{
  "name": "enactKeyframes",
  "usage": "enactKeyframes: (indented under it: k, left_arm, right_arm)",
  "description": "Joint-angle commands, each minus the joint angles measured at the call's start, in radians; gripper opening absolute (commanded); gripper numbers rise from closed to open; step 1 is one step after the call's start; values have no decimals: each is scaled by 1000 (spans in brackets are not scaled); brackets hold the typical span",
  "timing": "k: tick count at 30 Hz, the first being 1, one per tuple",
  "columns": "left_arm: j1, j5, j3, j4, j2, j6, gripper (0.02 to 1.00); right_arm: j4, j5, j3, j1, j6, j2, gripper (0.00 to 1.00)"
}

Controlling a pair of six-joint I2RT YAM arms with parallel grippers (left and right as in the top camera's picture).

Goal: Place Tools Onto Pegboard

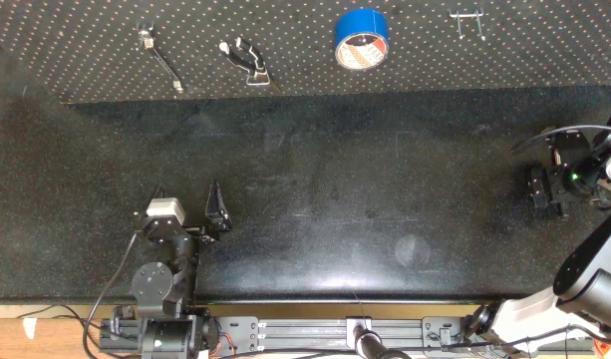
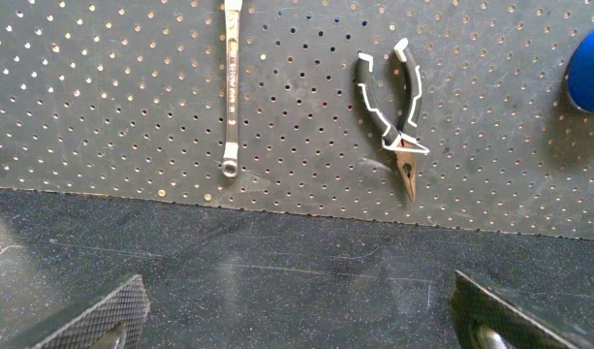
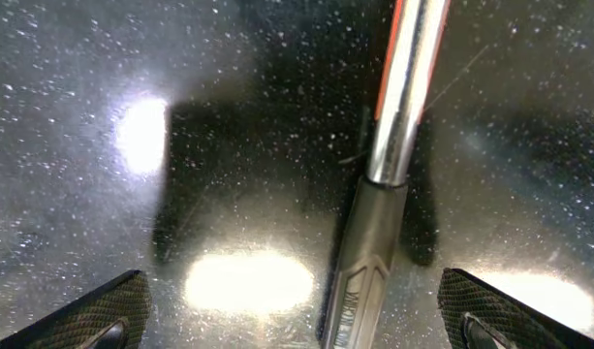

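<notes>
A metal hand tool (image 3: 379, 204) lies flat on the speckled black counter (image 1: 365, 199) near its right end, directly beneath the right arm's pincer (image 3: 297, 301). The tool has a bright chrome shaft that meets a dark grey moulded handle, with a thin red streak along one edge of the shaft. What kind of head it carries cannot be told. The right pincer is released. Its two textured fingers (image 3: 93, 315) stand wide apart on either side of the tool's handle and touch neither it nor the shaft. From above, this pincer (image 1: 544, 189) sits low over the counter, well apart from the pegboard (image 1: 66, 50) along the far edge.

Three tools hang on the pegboard: a slim silver wrench (image 2: 232, 87) at the left, black-handled pliers (image 2: 393, 102) with white trim just beside it, nose down, and a roll of blue tape (image 1: 362, 40) farther right. A pair of bare metal hooks (image 1: 467, 20) sits near the board's right end.

The left arm's pincer (image 1: 217, 207) rests near its base at the counter's near side, fingers released and facing the pegboard, holding nothing.
</notes>
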Motion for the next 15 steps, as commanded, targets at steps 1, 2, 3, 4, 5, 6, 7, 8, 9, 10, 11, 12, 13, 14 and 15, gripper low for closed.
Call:
enactKeyframes:
  k: [1,2,3,4,5,6,7,8,9,10,11,12,13,14,15]
  left_arm:
    - [5,14,-2,-6,-10,16,996]
    - [5,14,-2,-6,-10,16,996]
    - [5,14,-2,-6,-10,16,996]
    - [5,14,-2,-6,-10,16,996]
    - [5,14,-2,-6,-10,16,996]
    - [5,14,-2,-6,-10,16,996]
    - [5,14,-2,-6,-10,16,996]
    - [5,14,-2,-6,-10,16,996]
    - [5,14,-2,-6,-10,16,996]
    - [5,14,-2,-6,-10,16,996]
    - [5,14,-2,-6,-10,16,996]
    - [5,14,-2,-6,-10,16,996]
    - [5,14,-2,-6,-10,16,996]
    - [5,14,-2,-6,-10,16,996]
    - [5,14,-2,-6,-10,16,996]
  right_arm:
    - [-3,82,3,0,-10,11,965]
    - [-2,91,3,-3,-10,11,965]
    - [1,91,3,-9,-8,11,965]
    - [2,90,3,-13,-6,11,965]
    - [2,90,3,-17,-4,11,965]
    - [2,88,3,-20,2,11,965]
    - [5,79,3,-20,1,11,965]
    - [6,75,3,-20,1,12,967]
    - [6,72,3,-20,2,15,967]
    - [6,72,3,-20,5,18,965]
    - [6,72,3,-20,5,18,965]
    - [6,72,3,-20,5,18,965]
    - [5,71,3,-20,5,18,965]
    - [6,69,3,-20,9,19,967]
    - [6,64,3,-20,8,21,965]
